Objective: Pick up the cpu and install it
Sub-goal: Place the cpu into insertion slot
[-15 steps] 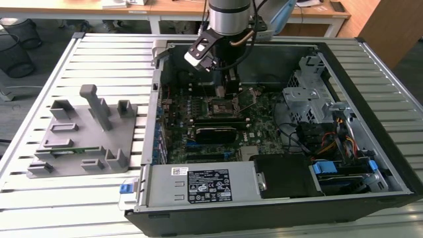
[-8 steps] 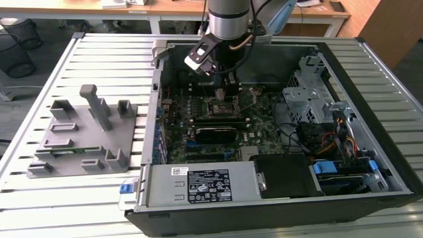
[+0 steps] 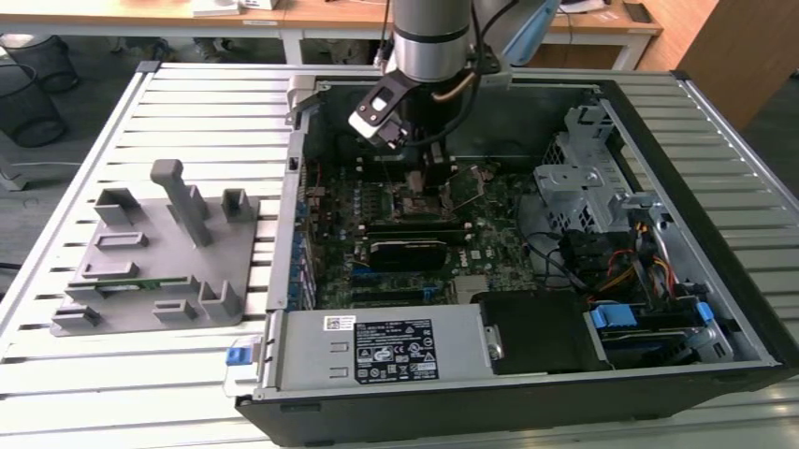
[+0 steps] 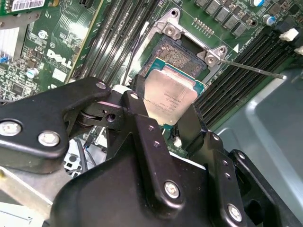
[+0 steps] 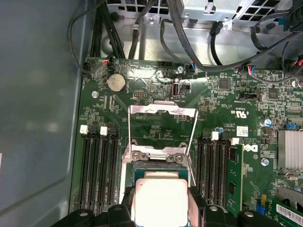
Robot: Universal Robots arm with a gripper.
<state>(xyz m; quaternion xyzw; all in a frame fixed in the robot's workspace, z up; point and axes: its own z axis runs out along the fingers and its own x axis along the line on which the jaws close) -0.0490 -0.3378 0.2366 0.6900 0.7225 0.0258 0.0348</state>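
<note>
1. The gripper point(image 4: 165, 113) is closed partway, its black fingers point(image 4: 139, 116) clamping the cpu point(image 4: 171, 94) by two opposite edges.
2. The cpu hangs over the open socket point(image 4: 182, 54); I cannot tell whether they touch.
3. In the exterior view, a grey stand point(image 3: 163, 253) sits at 9 o'clock from the computer case point(image 3: 500, 412).

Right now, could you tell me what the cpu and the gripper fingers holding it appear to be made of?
The cpu: a brushed, silvery-grey metal lid, dully reflective, on a thin green board rim. The fingers of the gripper: matte black, probably anodised metal or hard plastic, joined by bright steel-looking screws.
</note>
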